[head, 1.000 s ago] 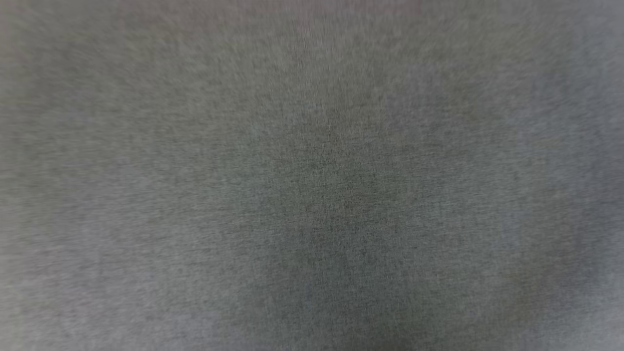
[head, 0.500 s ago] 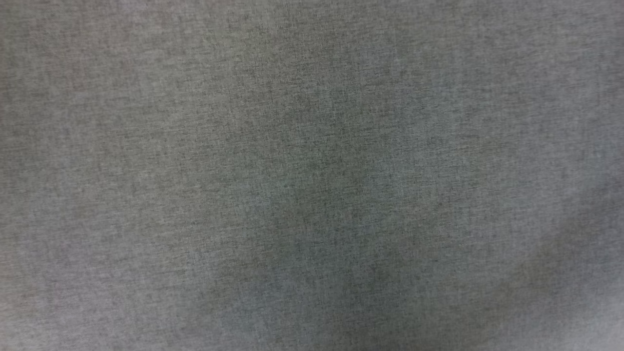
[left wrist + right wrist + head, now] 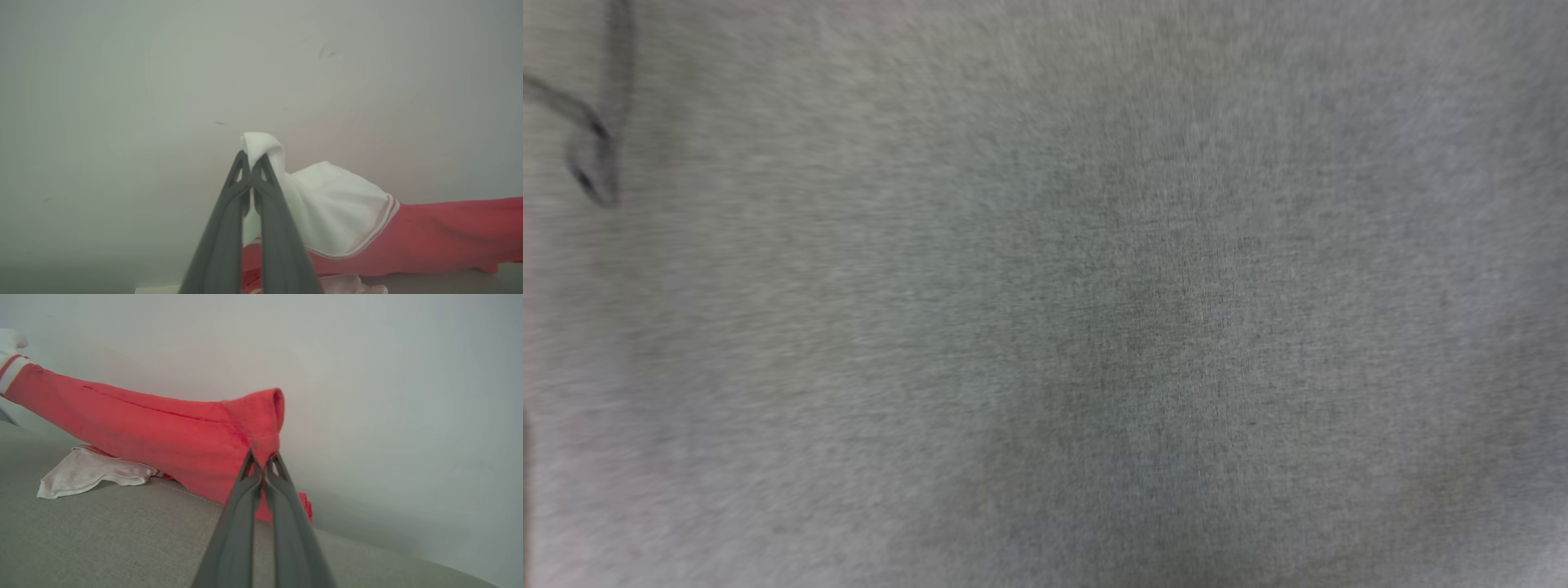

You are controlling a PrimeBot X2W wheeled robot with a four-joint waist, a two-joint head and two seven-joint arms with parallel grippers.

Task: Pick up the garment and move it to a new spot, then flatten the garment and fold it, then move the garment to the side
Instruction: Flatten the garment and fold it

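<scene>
1. Head view is blurred: grey woven surface (image 3: 1143, 327), with a smeared dark loop (image 3: 595, 155) at upper left that cannot be identified.
2. Garment (image 3: 163, 428) is cut off at the frame edges. Soft red knit with white sleeves, stretched between both grippers, lower part trailing on the grey woven surface.
3. Left gripper (image 3: 252, 157): fingers pinched together on bunched white sleeve cloth.
4. Right gripper (image 3: 263, 459): fingers pinched on a folded red edge.

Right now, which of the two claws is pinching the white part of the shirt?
The left gripper: it is shut on the white sleeve of the garment, while the right gripper pinches a red edge.
</scene>
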